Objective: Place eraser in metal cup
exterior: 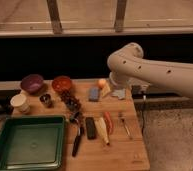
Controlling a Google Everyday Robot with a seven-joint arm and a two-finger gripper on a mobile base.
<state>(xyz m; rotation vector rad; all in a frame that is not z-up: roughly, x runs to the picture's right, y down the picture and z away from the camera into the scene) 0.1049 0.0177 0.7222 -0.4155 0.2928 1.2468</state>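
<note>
The eraser (90, 127), a small flat black block, lies on the wooden table (115, 155) near the middle front, between a black-handled knife (77, 140) and a pale long object (103, 131). The metal cup (46, 100) stands upright at the left, between a white cup (20, 103) and a dark bunch of grapes (70, 100). My gripper (118, 93) hangs from the white arm (155, 72) over the back right of the table, beside a blue block (94, 93). It is well away from the eraser and the metal cup.
A green tray (27, 143) fills the front left. A purple bowl (32, 83) and an orange bowl (62, 83) stand at the back left. An orange ball (102, 82), a red vegetable (108, 122) and a fork (125, 125) lie right of centre.
</note>
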